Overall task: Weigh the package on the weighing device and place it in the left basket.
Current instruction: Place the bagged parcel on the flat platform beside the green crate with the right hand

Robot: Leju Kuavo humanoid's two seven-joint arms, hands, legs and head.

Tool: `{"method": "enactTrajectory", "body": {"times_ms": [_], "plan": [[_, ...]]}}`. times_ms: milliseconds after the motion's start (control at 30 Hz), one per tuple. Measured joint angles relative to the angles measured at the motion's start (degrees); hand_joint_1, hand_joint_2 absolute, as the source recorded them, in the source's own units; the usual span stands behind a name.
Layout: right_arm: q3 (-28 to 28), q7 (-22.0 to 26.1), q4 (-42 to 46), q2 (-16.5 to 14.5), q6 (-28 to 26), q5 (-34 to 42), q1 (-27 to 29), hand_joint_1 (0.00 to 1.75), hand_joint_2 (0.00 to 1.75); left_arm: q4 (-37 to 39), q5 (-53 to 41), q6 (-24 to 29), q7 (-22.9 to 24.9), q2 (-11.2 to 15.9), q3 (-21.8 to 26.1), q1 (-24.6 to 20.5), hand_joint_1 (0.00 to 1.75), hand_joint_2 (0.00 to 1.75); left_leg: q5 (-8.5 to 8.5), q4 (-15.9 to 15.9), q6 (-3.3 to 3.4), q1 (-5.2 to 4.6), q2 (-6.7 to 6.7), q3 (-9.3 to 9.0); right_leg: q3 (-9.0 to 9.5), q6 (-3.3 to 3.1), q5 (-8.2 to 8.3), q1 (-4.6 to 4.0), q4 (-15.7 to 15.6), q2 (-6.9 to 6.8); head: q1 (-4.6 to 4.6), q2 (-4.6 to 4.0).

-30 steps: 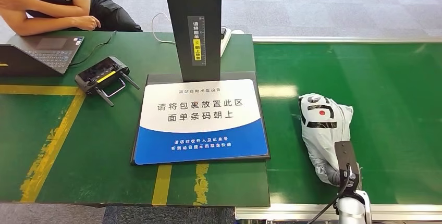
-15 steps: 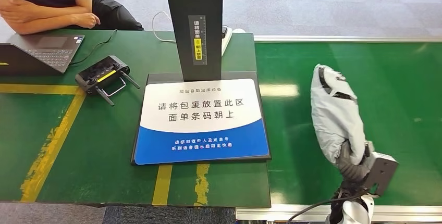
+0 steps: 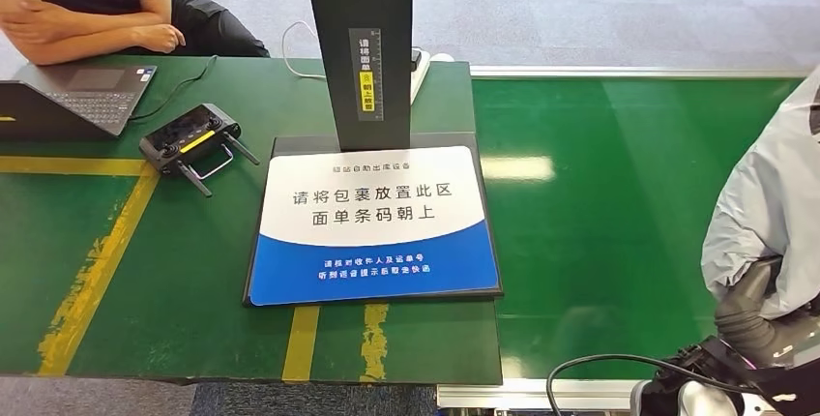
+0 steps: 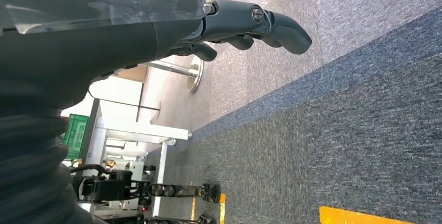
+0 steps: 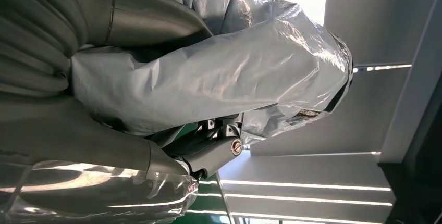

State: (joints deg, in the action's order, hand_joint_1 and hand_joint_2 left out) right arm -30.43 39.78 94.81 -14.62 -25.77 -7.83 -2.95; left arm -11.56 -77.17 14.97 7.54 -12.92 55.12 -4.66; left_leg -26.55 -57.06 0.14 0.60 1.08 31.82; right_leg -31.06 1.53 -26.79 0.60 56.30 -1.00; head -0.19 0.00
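One grey package [image 3: 769, 203] in right hand [image 3: 759, 314], one weighing device [image 3: 372, 222].

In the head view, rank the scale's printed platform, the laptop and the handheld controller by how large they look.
1. Printed platform, plainly the largest.
2. Laptop, though the picture's left edge cuts it off, so its full extent is unsure.
3. Handheld controller, smallest.
The laptop lies farther from the camera, which may shrink it somewhat.

package [image 3: 774, 198] cut off at head view's right edge, right hand [image 3: 749, 314] partly hidden beneath it
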Motion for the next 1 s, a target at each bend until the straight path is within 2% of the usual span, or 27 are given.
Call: {"method": "enactTrajectory", "body": {"times_ms": [133, 200, 300, 400, 467, 600, 733, 833, 1000], "plan": [[1.78, -0.01, 3.12, 0.05, -2.93, 0.75, 0.94, 1.75, 1.75, 0.0, -0.17, 0.0, 0.0, 0.0, 0.0, 0.0, 0.0, 1.75, 0.01, 0.0, 0.0, 0.0, -0.01, 0.01, 0.0, 0.0, 0.0, -0.01, 0.01, 0.0, 0.0, 0.0], [3.43, -0.2, 3.94, 0.28, -2.39, 0.33, 1.4, 1.75, 1.75, 0.0, -0.19, 0.0, -0.05, 0.0, 0.0, -0.01, 0.0, 1.75, 0.0, 0.01, -0.01, 0.0, 0.03, 0.01, -0.01, -0.01, 0.0, -0.01, 0.03, 0.02, 0.01, 0.0], [8.33, -3.47, 3.3, 1.64, 6.03, -3.84, 1.73, 1.75, 1.75, 0.0, -0.19, 0.05, -0.57, 0.0, 0.0, -0.09, 0.0, 1.75, -0.01, 0.02, -0.02, 0.01, 0.13, -0.01, -0.03, -0.01, 0.0, -0.01, 0.07, 0.07, -0.01, 0.0], [14.21, -6.97, 0.38, 3.57, 14.02, -12.64, 1.72, 1.75, 1.75, 0.0, -0.19, 0.02, -1.66, 0.0, 0.0, -0.13, 0.0, 1.75, 0.04, 0.02, -0.03, 0.01, 0.06, -0.02, -0.02, -0.01, 0.0, -0.02, 0.08, 0.03, 0.0, 0.0], [17.19, -7.67, -1.58, 4.43, 15.42, -16.07, 1.76, 1.75, 1.75, 0.0, -0.19, -0.02, -2.09, 0.01, 0.0, -0.07, 0.0, 1.75, 0.07, 0.02, -0.02, 0.01, 0.01, -0.01, -0.02, -0.02, 0.0, -0.01, 0.08, -0.01, 0.0, 0.0], [20.78, -8.33, -3.87, 5.68, 18.07, -17.86, 1.86, 1.75, 1.75, 0.0, -0.19, -0.09, -2.38, 0.04, 0.0, 0.0, 0.0, 1.75, 0.08, 0.02, -0.03, 0.01, -0.03, 0.05, -0.04, -0.02, 0.0, -0.01, 0.11, -0.03, -0.01, 0.0], [27.2, -9.12, -6.17, 7.72, 31.4, -24.0, 1.97, 1.75, 1.75, 0.0, -0.2, -0.25, -2.48, 0.09, 0.0, -0.05, 0.0, 1.75, 0.06, 0.02, -0.04, 0.01, 0.0, 0.08, -0.1, -0.03, -0.02, -0.02, 0.12, -0.01, -0.01, 0.0], [32.17, -9.2, -8.49, 8.15, 32.86, -26.66, 1.93, 1.75, 1.75, 0.0, -0.19, -0.34, -2.51, 0.1, 0.02, 0.03, 0.0, 1.75, 0.08, 0.02, -0.05, 0.02, -0.14, 0.12, -0.11, -0.06, -0.06, -0.02, 0.12, -0.14, -0.02, 0.0], [36.54, -9.58, -10.95, 9.33, 33.0, -27.54, 1.16, 1.75, 1.75, 0.0, -0.04, -0.49, -2.65, 0.13, 0.09, 0.09, 0.0, 1.75, 0.09, 0.02, -0.07, 0.01, -0.15, 0.13, -0.11, -0.07, -0.05, -0.02, 0.13, -0.14, -0.01, 0.0]]}}
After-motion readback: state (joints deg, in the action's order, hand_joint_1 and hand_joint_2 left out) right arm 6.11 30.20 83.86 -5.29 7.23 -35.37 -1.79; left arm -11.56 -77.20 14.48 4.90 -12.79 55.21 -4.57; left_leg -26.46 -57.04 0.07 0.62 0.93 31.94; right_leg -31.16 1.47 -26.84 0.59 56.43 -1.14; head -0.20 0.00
